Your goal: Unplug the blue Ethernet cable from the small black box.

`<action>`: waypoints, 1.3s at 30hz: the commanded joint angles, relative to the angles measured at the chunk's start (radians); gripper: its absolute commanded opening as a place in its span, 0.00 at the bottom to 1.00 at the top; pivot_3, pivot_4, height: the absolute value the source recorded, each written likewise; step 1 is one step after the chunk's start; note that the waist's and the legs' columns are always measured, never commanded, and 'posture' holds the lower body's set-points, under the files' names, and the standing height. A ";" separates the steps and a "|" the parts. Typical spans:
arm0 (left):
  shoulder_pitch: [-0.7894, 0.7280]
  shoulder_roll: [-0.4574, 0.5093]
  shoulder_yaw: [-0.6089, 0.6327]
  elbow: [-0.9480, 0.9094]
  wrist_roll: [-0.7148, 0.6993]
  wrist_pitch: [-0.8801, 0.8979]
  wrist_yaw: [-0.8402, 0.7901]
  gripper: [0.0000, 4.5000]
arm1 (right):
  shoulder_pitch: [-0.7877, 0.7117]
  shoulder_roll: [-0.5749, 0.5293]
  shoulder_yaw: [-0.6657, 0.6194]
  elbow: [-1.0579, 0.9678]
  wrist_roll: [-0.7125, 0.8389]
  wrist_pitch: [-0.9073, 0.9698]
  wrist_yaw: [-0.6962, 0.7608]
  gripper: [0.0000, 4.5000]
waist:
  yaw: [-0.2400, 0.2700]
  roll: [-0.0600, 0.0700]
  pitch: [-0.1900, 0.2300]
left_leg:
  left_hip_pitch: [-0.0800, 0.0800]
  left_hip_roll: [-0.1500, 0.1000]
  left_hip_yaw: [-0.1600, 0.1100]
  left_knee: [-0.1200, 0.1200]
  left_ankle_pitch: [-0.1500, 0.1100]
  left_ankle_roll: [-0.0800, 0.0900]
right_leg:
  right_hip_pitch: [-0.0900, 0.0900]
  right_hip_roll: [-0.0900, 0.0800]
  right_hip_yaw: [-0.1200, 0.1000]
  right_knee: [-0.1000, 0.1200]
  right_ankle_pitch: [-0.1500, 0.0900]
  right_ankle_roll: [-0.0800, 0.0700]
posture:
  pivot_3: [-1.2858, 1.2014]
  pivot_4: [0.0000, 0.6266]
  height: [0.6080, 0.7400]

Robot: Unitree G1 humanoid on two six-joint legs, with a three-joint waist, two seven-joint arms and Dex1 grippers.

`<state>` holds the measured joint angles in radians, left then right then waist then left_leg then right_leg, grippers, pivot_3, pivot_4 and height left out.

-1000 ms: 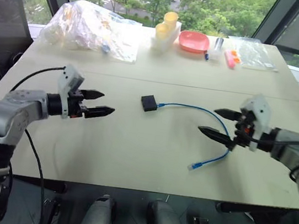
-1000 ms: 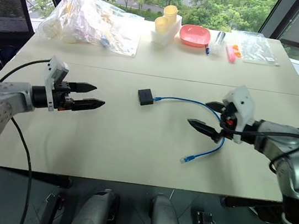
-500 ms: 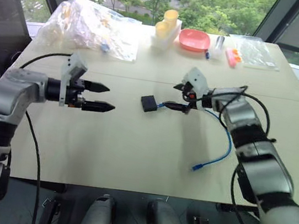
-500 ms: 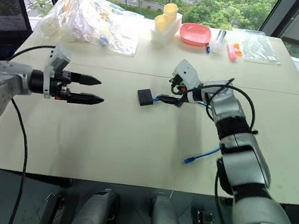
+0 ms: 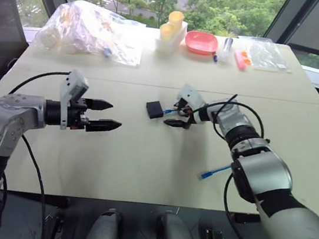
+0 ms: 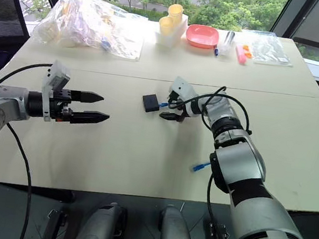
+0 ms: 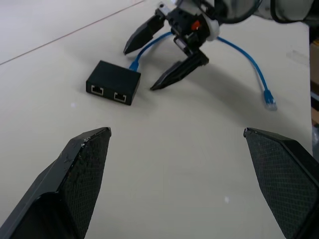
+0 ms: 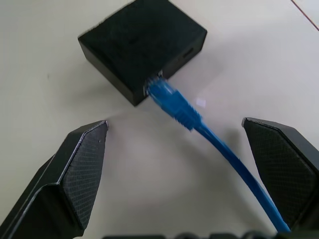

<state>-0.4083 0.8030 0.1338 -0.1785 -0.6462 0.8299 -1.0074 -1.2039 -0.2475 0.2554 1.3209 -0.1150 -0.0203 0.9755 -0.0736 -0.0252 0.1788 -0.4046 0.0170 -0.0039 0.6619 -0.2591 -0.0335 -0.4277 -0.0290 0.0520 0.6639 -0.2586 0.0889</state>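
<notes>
- The blue Ethernet cable is plugged into one side of the small black box, its booted plug seated in the port.
- The right gripper sits just beside the box on the plug side, jaws spread wide and empty, one finger on each side of the cable without touching it.
- The left gripper hovers well apart from the box on its opposite side, also spread wide and holding nothing.
- From the box the cord curves away under the right arm; its free plug lies well clear of the box.
- Judgement: the cord is light and limp, the box light and likely to slide, so pinch the stiffer plug boot close against the box and brace the box.
</notes>
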 commanded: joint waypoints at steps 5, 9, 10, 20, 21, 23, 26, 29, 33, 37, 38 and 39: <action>0.040 0.008 0.052 -0.066 -0.034 0.015 0.049 1.00 | 0.014 0.037 -0.014 0.020 -0.054 0.013 0.017 0.50 | -0.002 0.000 0.000 | 0.003 0.000 0.000 0.000 0.000 0.000 | 0.002 0.001 0.000 0.001 0.001 -0.001 | 0.52 0.24 0.96; 0.054 0.009 0.060 -0.070 -0.042 0.015 0.064 1.00 | 0.028 0.052 -0.028 0.017 -0.060 0.018 0.028 0.06 | 0.002 0.000 0.000 | 0.009 0.000 0.000 0.000 0.000 -0.001 | 0.009 0.001 0.000 0.000 0.000 -0.001 | 0.52 0.24 0.96; 0.051 0.005 0.054 -0.065 -0.039 0.012 0.067 1.00 | 0.032 0.055 -0.030 0.017 -0.065 0.017 0.012 0.03 | 0.001 0.000 0.000 | 0.011 0.000 0.000 0.000 0.000 -0.001 | 0.011 0.001 0.000 0.000 0.000 -0.001 | 0.52 0.24 0.96; 0.019 -0.007 0.045 -0.002 -0.011 -0.029 0.080 1.00 | 0.011 -0.028 -0.021 -0.045 -0.128 -0.189 -0.151 0.03 | 0.004 0.001 0.000 | 0.015 0.000 0.000 0.000 0.000 -0.001 | 0.015 0.001 0.000 -0.001 0.000 -0.002 | 0.52 0.24 0.96; 0.012 -0.009 0.051 0.010 -0.011 -0.032 0.082 1.00 | 0.006 -0.046 -0.014 -0.059 -0.142 -0.230 -0.169 0.03 | 0.007 0.001 0.001 | 0.015 0.000 -0.001 0.000 0.000 -0.001 | 0.015 0.001 0.000 -0.001 0.000 -0.002 | 0.52 0.24 0.96; -0.038 -0.019 0.062 0.065 -0.026 -0.032 0.079 1.00 | 0.010 -0.109 0.022 -0.125 -0.192 -0.344 -0.193 0.03 | 0.012 0.002 0.002 | 0.012 -0.001 -0.001 0.000 0.000 -0.001 | 0.014 0.000 0.000 -0.001 0.000 -0.001 | 0.52 0.24 0.96; -0.124 -0.038 0.034 0.140 -0.025 -0.053 0.040 1.00 | 0.037 -0.151 -0.004 -0.229 -0.165 -0.416 -0.212 0.03 | 0.011 0.001 0.002 | 0.008 -0.001 -0.001 0.000 0.000 -0.001 | 0.010 0.000 0.000 -0.002 0.000 0.000 | 0.52 0.24 0.96; -0.229 -0.103 -0.015 0.246 -0.002 -0.079 0.020 1.00 | 0.105 -0.171 -0.024 -0.374 -0.151 -0.452 -0.255 0.03 | 0.006 0.001 0.002 | 0.002 -0.002 -0.001 0.000 0.000 -0.001 | 0.004 0.001 0.000 -0.002 0.000 0.000 | 0.52 0.24 0.96; -0.405 -0.212 -0.055 0.463 0.049 -0.142 0.007 1.00 | 0.216 -0.205 -0.017 -0.590 -0.199 -0.488 -0.339 0.03 | 0.007 0.001 0.002 | -0.001 -0.002 -0.001 0.000 0.001 -0.001 | 0.001 0.001 -0.001 -0.001 0.000 0.000 | 0.52 0.24 0.96; -0.532 -0.294 -0.096 0.667 0.129 -0.239 -0.007 1.00 | 0.258 -0.226 -0.005 -0.664 -0.258 -0.502 -0.429 0.03 | 0.009 0.001 0.002 | -0.003 -0.003 -0.001 0.001 0.001 -0.001 | -0.001 0.001 0.000 -0.001 0.000 0.000 | 0.52 0.24 0.96; -0.556 -0.312 -0.103 0.715 0.146 -0.264 -0.020 1.00 | 0.263 -0.231 -0.003 -0.676 -0.269 -0.501 -0.445 0.03 | 0.006 0.001 0.002 | -0.003 -0.003 0.000 0.002 0.001 -0.001 | -0.001 0.001 0.000 -0.001 0.000 0.000 | 0.52 0.24 0.96; -0.578 -0.331 -0.110 0.762 0.164 -0.297 -0.033 1.00 | 0.265 -0.237 -0.002 -0.688 -0.282 -0.503 -0.462 0.03 | 0.005 0.001 0.002 | -0.003 -0.003 0.000 0.001 0.001 -0.001 | -0.001 0.001 0.000 -0.001 0.000 0.000 | 0.52 0.24 0.96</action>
<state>-0.9588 0.4799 0.0235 0.5314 -0.5107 0.5899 -1.0154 -0.9277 -0.4672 0.2648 0.6845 -0.3834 -0.5082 0.5529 -0.0687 -0.0241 0.1812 -0.4071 0.0141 -0.0041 0.6630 -0.2584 -0.0345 -0.4285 -0.0277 0.0520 0.6631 -0.2586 0.0890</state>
